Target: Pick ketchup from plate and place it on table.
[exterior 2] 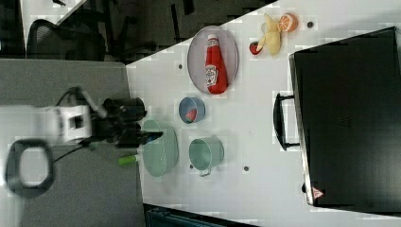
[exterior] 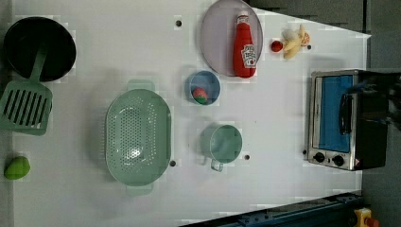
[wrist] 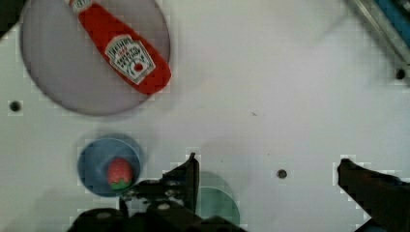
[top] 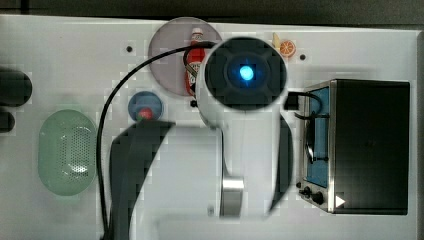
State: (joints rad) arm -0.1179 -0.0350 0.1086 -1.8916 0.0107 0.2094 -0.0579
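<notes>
Looking across the white surface (exterior: 283,118), we note the ketchup (exterior: 244,46) lying flat on the pale lilac plate (exterior: 215,40), cap toward the surface's far edge at the left view's top, base close to the plate's near rim. The bottle is slim, glossy red, with a white cap and a pale label; the plate is round, flat and smooth.

The hand (wrist: 266,171) hangs above the surface, well apart from the bottle — fingers (wrist: 186,176) spread wide, nothing between them. In the wrist view bare white surface fills the gap between the fingers, broken by a small dark hole.

Open room: a broad bare stretch lies between the plate and the toaster oven (exterior: 343,118) at the left view's right. Below the plate in the left view sits a small blue bowl (exterior: 204,85) holding a strawberry-like fruit (exterior: 199,94), near the plate's rim but not touching. Further down, a green cup (exterior: 222,144) and a perforated green oval basket (exterior: 137,137). A banana and an orange slice (exterior: 294,40) lie just beside the plate, near the surface's top edge in the left view.
</notes>
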